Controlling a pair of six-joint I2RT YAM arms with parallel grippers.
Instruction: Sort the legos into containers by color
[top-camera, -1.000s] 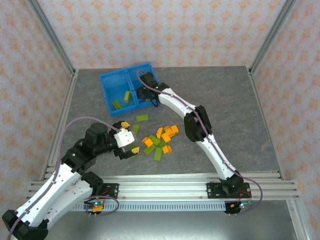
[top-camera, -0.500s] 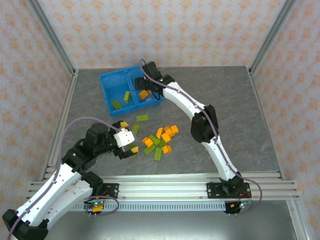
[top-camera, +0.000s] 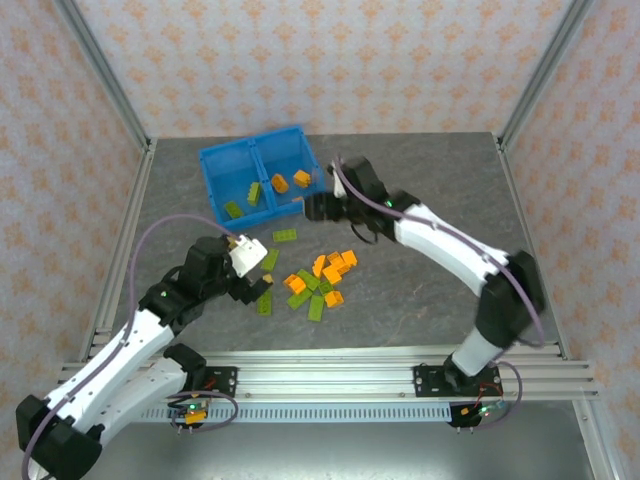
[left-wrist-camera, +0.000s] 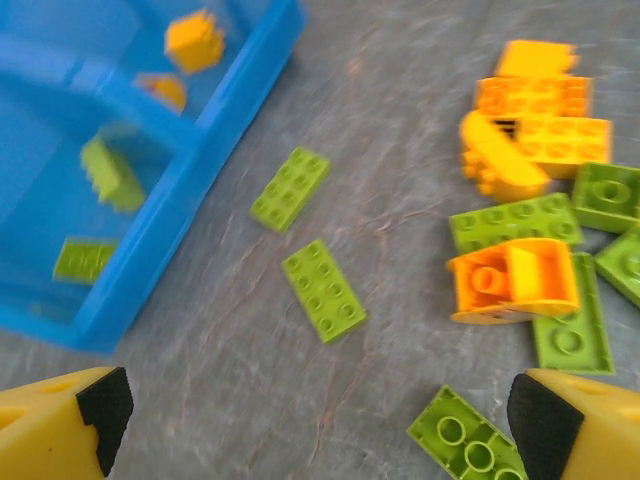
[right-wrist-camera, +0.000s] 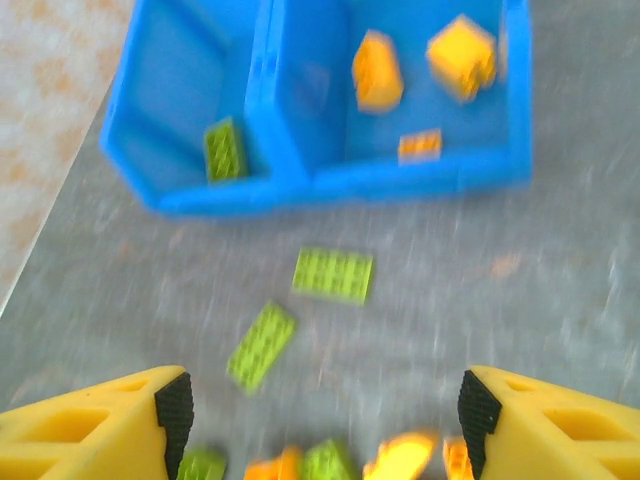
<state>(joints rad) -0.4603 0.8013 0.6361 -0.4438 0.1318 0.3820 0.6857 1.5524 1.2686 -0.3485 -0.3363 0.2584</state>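
Left hand: my left hand (left-wrist-camera: 320, 415) is spread as wide as it goes and holds nothing. It hangs well above the counter (top-camera: 430, 170) at the left edge of the pile (top-camera: 322, 280).
Right hand: my right hand (right-wrist-camera: 326, 408) is also parted and empty. In the overhead view it sits just off the lower right corner of the bin (top-camera: 215, 160).
Bin: blue, upper left of centre in the overhead view. There are green bricks in the left compartment (top-camera: 228, 175) and orange ones in the right compartment (top-camera: 288, 155).
Loose bricks: a mixed green and orange heap lies mid-frame below the bin. Two flat green ones lie apart, between heap and bin.
Step in hand: by my reckoning, choosing the next brick for each hand.
Best pick: the lone green brick (left-wrist-camera: 323, 290) at the centre of my left wrist view. Nothing touches it.
Approach: I turn the wrist so my fingers straddle its narrow width, then drop straight down. I close only once both fingers are beside it.
Right hand's share: an orange brick (top-camera: 347, 259) from the pile's upper right edge, well clear of my other arm.
Risk: both hands deliver to one bin, so I take turns there.
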